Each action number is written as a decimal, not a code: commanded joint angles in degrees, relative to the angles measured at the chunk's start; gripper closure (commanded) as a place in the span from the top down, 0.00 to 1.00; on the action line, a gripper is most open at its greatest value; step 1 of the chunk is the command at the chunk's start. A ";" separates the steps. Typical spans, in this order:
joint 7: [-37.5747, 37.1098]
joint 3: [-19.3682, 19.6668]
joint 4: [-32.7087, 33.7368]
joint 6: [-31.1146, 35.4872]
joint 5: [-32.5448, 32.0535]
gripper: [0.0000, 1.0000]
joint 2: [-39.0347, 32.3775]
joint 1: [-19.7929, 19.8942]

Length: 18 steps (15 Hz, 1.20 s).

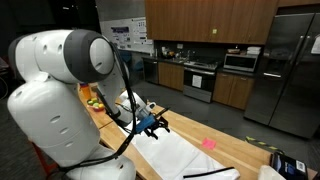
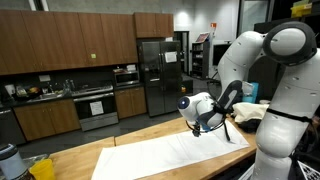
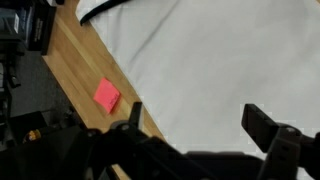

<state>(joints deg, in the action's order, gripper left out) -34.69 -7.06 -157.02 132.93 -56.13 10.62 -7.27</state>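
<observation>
Gripper [image 3: 195, 118] above white cloth [image 3: 220, 60] — wooden counter [image 3: 80, 70], kitchen cabinets [image 1: 210, 20]

Wooden countertop [image 3: 72, 55] carries a white cloth [image 3: 220, 60] and a pink square [image 3: 107, 95] (perhaps a sticky note).

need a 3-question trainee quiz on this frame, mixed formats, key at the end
1. True or false: the gripper is shut on the white cloth.
2. Where does the pink square lie? A) on top of the cloth; B) on the bare wooden counter, beside the cloth's edge; C) between the fingers.
3. Fill in: in the wrist view, most of the surface under the gripper is the white ___.

Key: 1 false, the jaws stand open and hold nothing; 2 B; 3 cloth.
</observation>
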 commanded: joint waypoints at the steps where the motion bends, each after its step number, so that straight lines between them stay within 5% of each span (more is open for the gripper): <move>1: -0.14 -0.66 -0.62 -0.32 0.18 1.00 0.94 0.53; 5: -0.35 -0.81 -1.22 -0.52 0.26 1.00 1.95 0.51; 10: 2.46 -4.82 1.22 -3.75 -10.18 1.00 -1.40 -1.59; 18: 13.88 -2.21 1.86 2.25 -30.10 1.00 0.62 -1.31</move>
<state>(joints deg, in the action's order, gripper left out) -25.38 -11.07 -155.93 132.53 -79.21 9.96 -9.13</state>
